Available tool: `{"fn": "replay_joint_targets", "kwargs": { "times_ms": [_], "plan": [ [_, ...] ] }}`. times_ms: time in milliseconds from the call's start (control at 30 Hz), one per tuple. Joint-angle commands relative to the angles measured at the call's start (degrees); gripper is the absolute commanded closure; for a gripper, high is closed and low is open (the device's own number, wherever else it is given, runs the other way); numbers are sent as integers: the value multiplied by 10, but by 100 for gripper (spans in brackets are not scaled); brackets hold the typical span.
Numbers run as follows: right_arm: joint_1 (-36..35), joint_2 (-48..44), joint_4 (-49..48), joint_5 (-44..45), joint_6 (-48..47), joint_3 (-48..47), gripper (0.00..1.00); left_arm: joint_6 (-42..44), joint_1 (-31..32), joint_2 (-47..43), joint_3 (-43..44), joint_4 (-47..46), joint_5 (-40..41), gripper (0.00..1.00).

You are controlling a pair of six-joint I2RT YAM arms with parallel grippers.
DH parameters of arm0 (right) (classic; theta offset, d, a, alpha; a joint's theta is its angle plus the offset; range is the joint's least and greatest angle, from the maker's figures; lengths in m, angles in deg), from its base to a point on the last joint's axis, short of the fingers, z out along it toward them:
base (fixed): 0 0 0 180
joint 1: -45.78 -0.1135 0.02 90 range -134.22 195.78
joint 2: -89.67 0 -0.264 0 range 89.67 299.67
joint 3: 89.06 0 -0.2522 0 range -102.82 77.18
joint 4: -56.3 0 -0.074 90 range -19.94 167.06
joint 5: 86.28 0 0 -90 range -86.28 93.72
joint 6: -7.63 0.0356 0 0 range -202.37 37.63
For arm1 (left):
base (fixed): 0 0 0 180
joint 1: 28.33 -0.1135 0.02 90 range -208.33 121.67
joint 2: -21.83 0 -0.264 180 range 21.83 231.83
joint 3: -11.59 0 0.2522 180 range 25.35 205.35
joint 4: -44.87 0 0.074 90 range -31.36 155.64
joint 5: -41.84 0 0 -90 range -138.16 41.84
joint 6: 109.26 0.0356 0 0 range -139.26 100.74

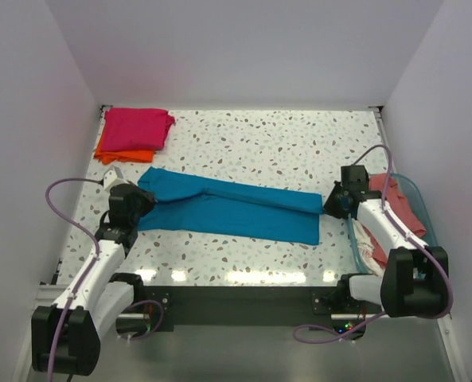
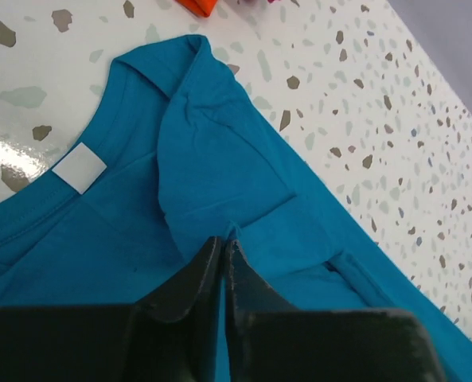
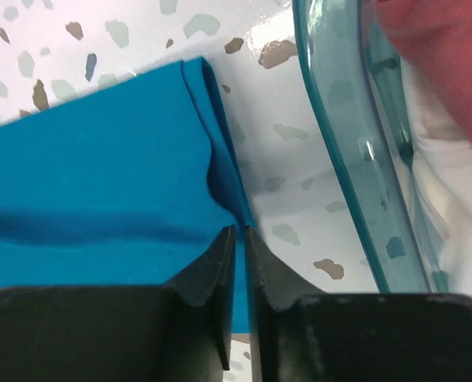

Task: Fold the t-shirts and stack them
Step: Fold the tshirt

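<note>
Pinches the teal blue cloth t-shirt (image 1: 228,208) near its collar in the almost-closed left gripper (image 2: 226,241), its hem corner in the almost-closed right gripper (image 3: 239,232); lies stretched between both, clear blue-tinted plastic basket (image 3: 339,119) just right.

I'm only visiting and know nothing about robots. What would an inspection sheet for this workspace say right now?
Surface: speckled white table, glare along the near edge.
Job's things: teal t-shirt stretched out mid-table; magenta t-shirt folded on top of the orange t-shirt in the far left corner; salmon t-shirt in the basket.
Clutter: clear blue-tinted basket at the right edge.
Grippers: left gripper and right gripper each closed on one end of the teal t-shirt.
Cables: purple cable looping off each arm, clear of the cloth.
Surroundings: plain white walls.
</note>
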Motion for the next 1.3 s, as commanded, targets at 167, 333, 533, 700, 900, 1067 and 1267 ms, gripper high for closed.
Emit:
{"fn": "replay_joint_targets", "kwargs": {
  "times_ms": [167,333,533,700,900,1067,1267],
  "plan": [
    [-1,-50,-13,-12,-14,1,64,-3,-4,-74,-13,22,13,49],
    [-47,-36,-11,-15,-24,-51,62,44,-2,-18,45,-4,-14,48],
    [-158,61,-36,36,-6,-122,64,27,64,161,139,0,35,55],
    [-200,144,-59,37,-8,-179,64,3,114,278,195,-4,55,63],
    [-240,220,-87,37,-7,-197,65,-3,124,350,208,-50,62,55],
    [-264,240,-100,49,-4,-190,66,12,123,377,233,-78,72,48],
    [-272,243,-116,52,-1,-165,67,35,119,429,292,-70,55,51]
  ]
}}
